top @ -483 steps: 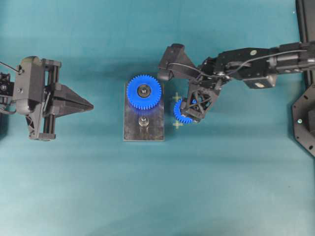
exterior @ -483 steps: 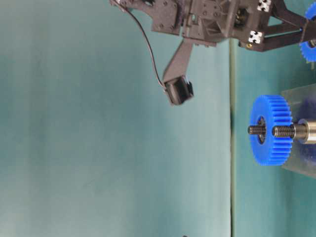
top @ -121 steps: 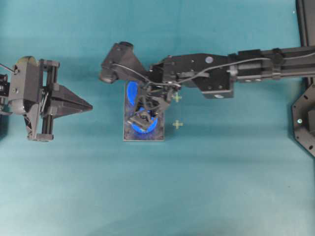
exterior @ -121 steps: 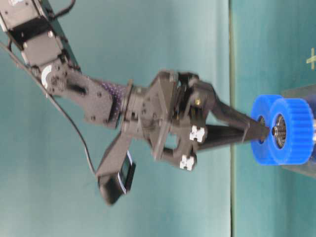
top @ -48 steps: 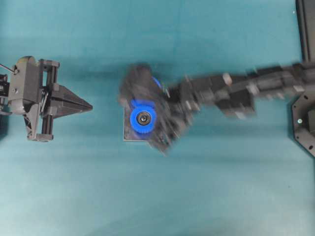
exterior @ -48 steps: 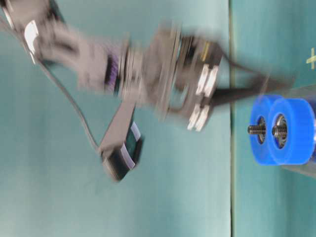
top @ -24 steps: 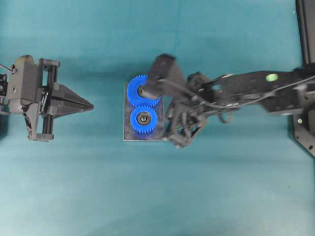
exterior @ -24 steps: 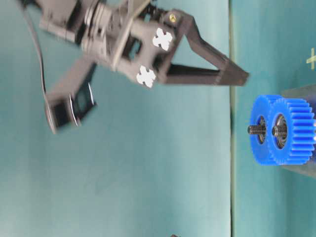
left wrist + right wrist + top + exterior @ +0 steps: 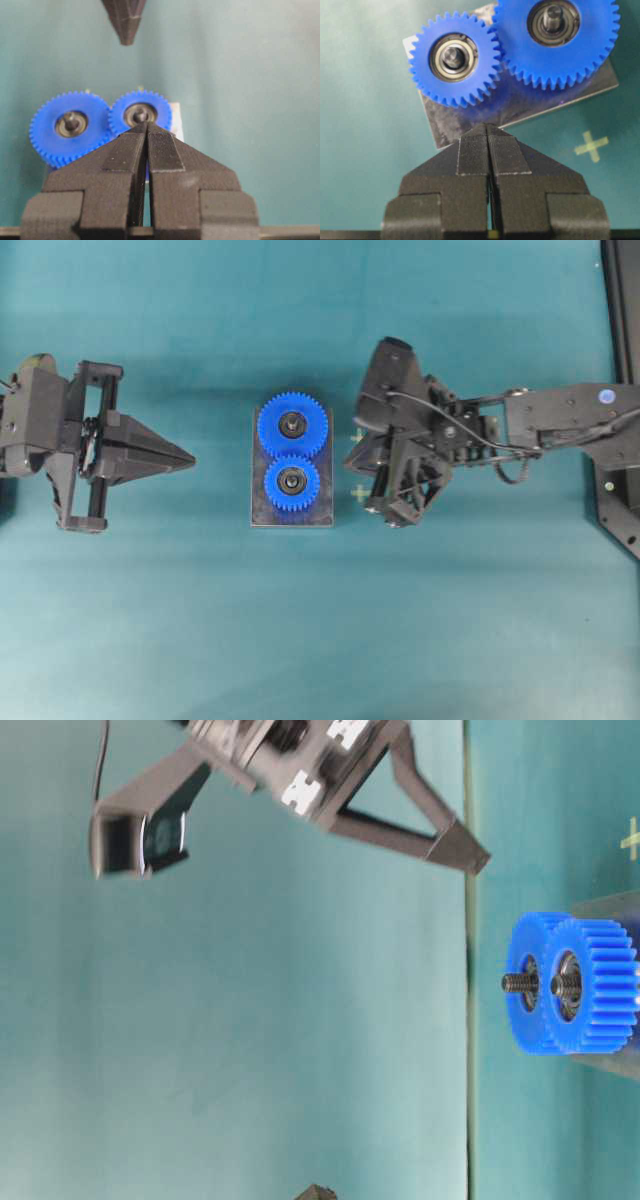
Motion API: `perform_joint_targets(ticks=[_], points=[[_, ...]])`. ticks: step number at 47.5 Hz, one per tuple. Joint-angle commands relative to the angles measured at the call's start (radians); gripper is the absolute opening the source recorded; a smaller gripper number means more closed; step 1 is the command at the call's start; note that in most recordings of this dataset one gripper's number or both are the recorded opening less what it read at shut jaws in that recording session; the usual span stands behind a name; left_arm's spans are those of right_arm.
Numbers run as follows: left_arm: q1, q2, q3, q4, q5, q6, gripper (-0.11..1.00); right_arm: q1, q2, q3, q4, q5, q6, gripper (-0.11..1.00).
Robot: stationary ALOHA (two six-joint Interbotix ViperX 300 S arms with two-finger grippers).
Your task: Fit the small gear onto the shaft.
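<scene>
The small gear [image 9: 291,483] sits seated on the shaft [image 9: 452,55], at 6 o'clock of the larger gear [image 9: 292,426] on the grey plate [image 9: 290,517], teeth apparently meshed. The shaft end shows through the hub. The right gripper [image 9: 392,508] stands at 3 o'clock of the plate, fingers clenched on nothing. The left gripper [image 9: 185,459] waits at 9 o'clock over the desk [image 9: 300,640], likewise clenched and empty. Judged: fitting complete; only retreat remains.
</scene>
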Motion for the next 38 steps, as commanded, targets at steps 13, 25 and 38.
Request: perform_joint_targets(ticks=[13, 25, 38], points=[[-0.011, -0.012, -0.005, 0.002, -0.048, -0.002, 0.00, -0.003, -0.029, 0.012, -0.025, -0.121, 0.002, -0.01], [-0.015, -0.011, 0.003, 0.003, -0.048, -0.002, 0.00, -0.002, -0.031, 0.028, -0.028, -0.138, 0.003, -0.01], [-0.015, -0.008, 0.003, 0.003, -0.046, -0.002, 0.00, 0.000, -0.031, 0.029, -0.026, -0.140, 0.005, -0.01]])
